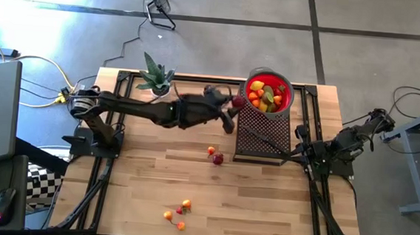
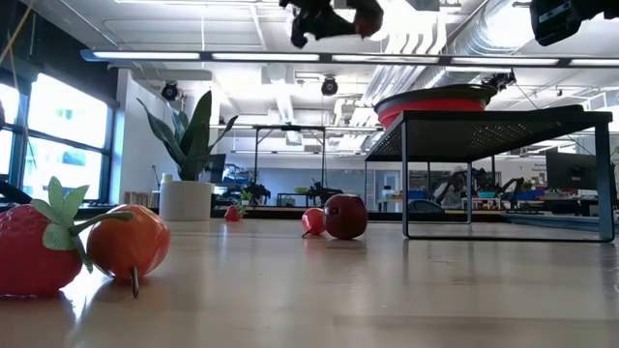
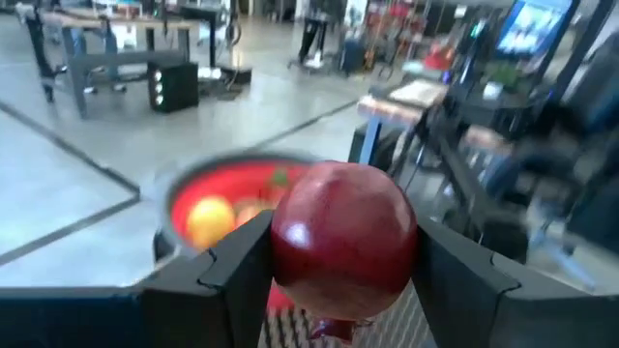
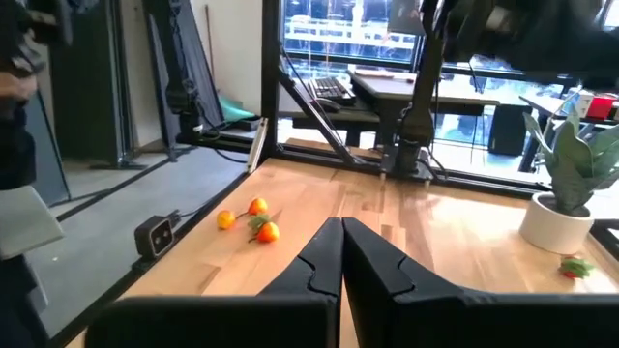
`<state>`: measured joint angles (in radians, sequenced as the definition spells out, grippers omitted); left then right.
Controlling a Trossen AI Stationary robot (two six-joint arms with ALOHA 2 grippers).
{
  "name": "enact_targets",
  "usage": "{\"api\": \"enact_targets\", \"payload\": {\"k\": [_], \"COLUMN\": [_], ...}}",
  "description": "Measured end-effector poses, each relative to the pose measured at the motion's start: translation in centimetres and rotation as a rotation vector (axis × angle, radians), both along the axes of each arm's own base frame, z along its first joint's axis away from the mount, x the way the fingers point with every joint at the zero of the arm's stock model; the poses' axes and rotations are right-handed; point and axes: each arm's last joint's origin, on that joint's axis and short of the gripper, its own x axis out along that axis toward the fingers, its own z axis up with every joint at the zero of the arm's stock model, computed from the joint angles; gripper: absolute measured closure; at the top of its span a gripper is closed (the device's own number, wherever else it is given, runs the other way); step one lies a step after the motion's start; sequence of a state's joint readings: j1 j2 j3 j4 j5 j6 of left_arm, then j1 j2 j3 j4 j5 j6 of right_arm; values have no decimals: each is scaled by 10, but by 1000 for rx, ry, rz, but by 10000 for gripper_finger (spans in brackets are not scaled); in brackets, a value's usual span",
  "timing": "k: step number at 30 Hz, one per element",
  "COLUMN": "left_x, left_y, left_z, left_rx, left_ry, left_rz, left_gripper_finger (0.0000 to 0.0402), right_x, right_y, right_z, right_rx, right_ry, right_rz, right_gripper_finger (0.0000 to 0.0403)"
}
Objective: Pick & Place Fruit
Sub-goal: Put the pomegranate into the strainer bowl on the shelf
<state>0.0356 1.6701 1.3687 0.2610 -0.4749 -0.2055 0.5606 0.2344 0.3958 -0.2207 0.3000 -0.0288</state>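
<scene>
My left gripper (image 1: 233, 106) reaches across the table at the red bowl's left rim, raised high, and is shut on a dark red apple (image 3: 343, 242). It also shows at the top of the low view (image 2: 334, 14). The red bowl (image 1: 269, 94) stands on a black mesh stand (image 1: 262, 136) and holds several yellow, orange and green fruits. Loose fruits lie on the wood: a dark red one (image 1: 217, 159) beside a small orange-red one (image 1: 211, 150), and a cluster (image 1: 177, 214) near the near edge. My right gripper (image 4: 341, 242) is shut and rests at the table's right side. My left gripper pinches the dark red apple across its widest part (image 3: 290, 246), one finger (image 3: 237, 275) on each side. The fingers come roughly level from the table's left. The apple is lifted clear of the table, beside the red bowl's rim (image 3: 179, 188).
A potted spiky plant (image 1: 156, 77) stands at the far edge, behind my left arm. In the low view a strawberry (image 2: 34, 246) and an orange fruit (image 2: 126, 242) lie close to the camera. Bare wood lies between the stand and the near cluster.
</scene>
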Motion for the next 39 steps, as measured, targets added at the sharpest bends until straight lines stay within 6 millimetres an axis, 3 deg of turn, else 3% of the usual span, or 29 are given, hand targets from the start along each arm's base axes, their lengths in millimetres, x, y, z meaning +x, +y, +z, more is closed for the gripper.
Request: {"api": "enact_targets", "payload": {"k": [4,8,14,18,26,39], "left_x": [1,13,54,77,108,110], "left_y": [7,16,31,45,78,111], "left_z": [17,18,14,27,28,18], "left_rx": [1,-4,20,26,-5,-36], "left_ry": [-33,-45,-38,-46,82,103], "left_rz": [-30,-8,-14,-37,20,83], "left_gripper_finger": [194,194,194,194,194,194], "right_x": [0,0,0,0,0,0], "right_y": [0,0,0,0,0,0], "right_z": [0,0,0,0,-1,-2], "right_rx": [0,6,28,33,25,21], "right_ry": [0,1,8,9,20,22], "right_rz": [-6,-12,-14,-14,-17,-17], "right_gripper_finger": [401,401,401,401,401,401]}}
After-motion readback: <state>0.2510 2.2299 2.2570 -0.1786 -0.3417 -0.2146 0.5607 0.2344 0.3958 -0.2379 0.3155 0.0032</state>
